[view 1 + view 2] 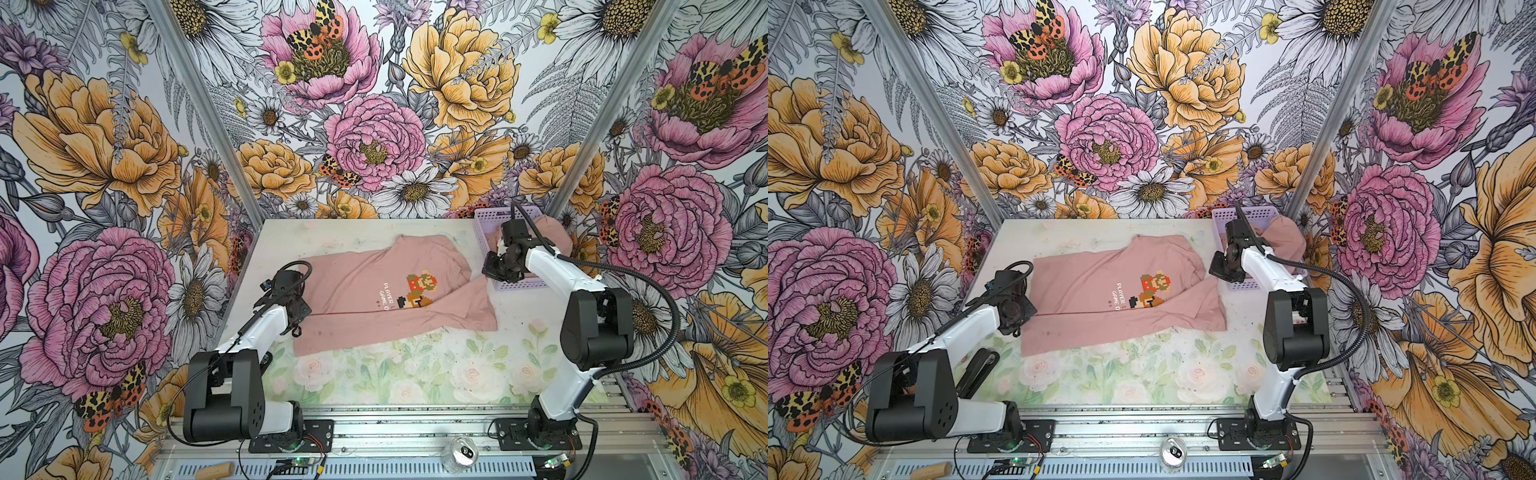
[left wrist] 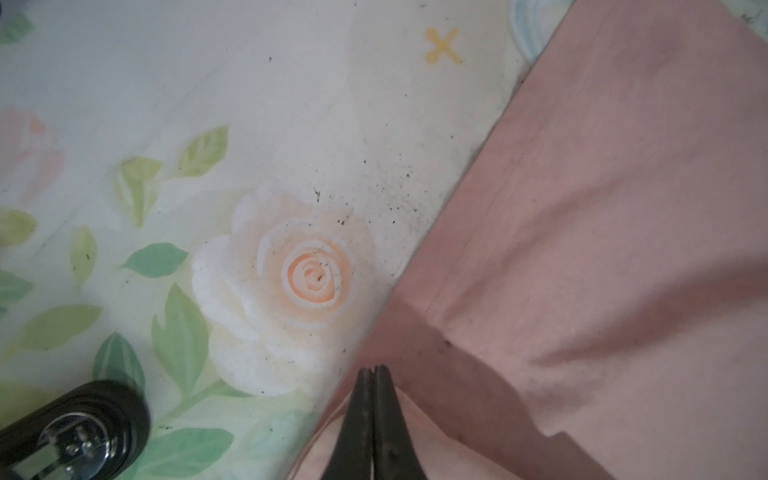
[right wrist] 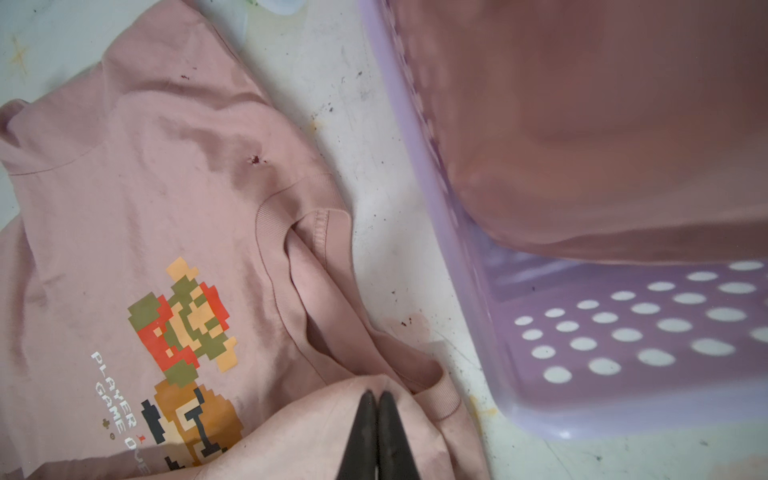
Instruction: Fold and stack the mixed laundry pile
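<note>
A dusty-pink T-shirt (image 1: 353, 282) (image 1: 1079, 286) with a pixel game figure and white lettering lies spread across the table, its near long edge folded over the lower lettering. My left gripper (image 1: 301, 309) (image 1: 1022, 309) (image 2: 374, 368) is shut on the T-shirt (image 2: 623, 208) at its left end. At the right end of the T-shirt (image 3: 145, 187), by the collar, my right gripper (image 1: 490, 270) (image 1: 1217, 270) (image 3: 377, 392) is shut on a raised fold. Plain pink shorts (image 1: 548, 232) (image 1: 1283, 237) (image 3: 602, 124) rest in the basket.
The lavender perforated basket (image 1: 490, 216) (image 1: 1258, 214) (image 3: 623, 332) stands at the back right, close beside my right gripper. A drink can (image 1: 459, 455) and a wooden piece (image 1: 216, 471) lie on the front rail. The floral table mat (image 1: 395, 365) stretches in front of the shirt.
</note>
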{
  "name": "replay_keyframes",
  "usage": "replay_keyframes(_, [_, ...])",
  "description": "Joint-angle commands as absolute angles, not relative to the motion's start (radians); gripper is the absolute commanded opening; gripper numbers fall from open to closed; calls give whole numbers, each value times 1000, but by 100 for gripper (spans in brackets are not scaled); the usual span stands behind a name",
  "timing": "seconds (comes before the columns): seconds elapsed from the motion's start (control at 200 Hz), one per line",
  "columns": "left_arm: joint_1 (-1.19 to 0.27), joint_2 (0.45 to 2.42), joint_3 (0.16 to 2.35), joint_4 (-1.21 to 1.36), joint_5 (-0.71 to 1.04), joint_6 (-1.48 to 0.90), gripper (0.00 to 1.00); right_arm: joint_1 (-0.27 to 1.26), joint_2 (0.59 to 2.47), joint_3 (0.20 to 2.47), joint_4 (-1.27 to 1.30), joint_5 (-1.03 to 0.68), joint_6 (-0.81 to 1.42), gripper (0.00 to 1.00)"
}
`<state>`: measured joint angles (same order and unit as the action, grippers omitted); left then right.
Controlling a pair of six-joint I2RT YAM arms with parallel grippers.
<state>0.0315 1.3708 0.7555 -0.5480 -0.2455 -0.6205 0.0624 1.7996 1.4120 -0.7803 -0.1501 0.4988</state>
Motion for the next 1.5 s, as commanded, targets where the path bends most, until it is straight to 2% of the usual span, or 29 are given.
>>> replay_keyframes(0.0, [40, 1385, 779, -520, -256, -600, 0, 69, 1821, 1455, -753, -128, 492, 0])
replay_keyframes(0.645, [46, 1443, 782, -498, -268, -575, 0, 101, 1980, 1578, -749, -141, 467, 0])
replay_keyframes(0.666, [45, 1445, 782, -498, -268, -575, 0, 103, 1982, 1581, -749, -144, 465, 3])
replay_keyframes(0.711, [46, 1445, 783, -501, -268, -576, 16, 104, 1976, 1586, -749, -151, 457, 14])
replay_keyframes(0.751, [45, 1440, 786, -510, -269, -580, 39, 107, 1962, 1589, -751, -149, 453, 26])
replay_keyframes(0.786, [42, 1430, 789, -520, -275, -584, 54, 110, 1945, 1586, -752, -144, 447, 33])
replay_keyframes(0.826, [39, 1413, 789, -531, -284, -588, 64, 109, 1924, 1581, -760, -138, 446, 38])
replay_keyframes(0.891, [29, 1375, 790, -555, -301, -595, 74, 112, 1882, 1557, -779, -145, 451, 44])
replay_keyframes(0.956, [15, 1331, 794, -589, -314, -603, 77, 122, 1836, 1503, -790, -165, 460, 48])
replay_keyframes(1.076, [-36, 1265, 791, -649, -312, -625, 78, 154, 1762, 1364, -784, -254, 517, 52])
replay_keyframes(1.256, [-118, 1239, 745, -681, -255, -689, 78, 224, 1713, 1184, -701, -339, 611, 54])
replay_keyframes(1.496, [-177, 1253, 716, -674, -246, -734, 78, 239, 1744, 1100, -603, -355, 674, 55])
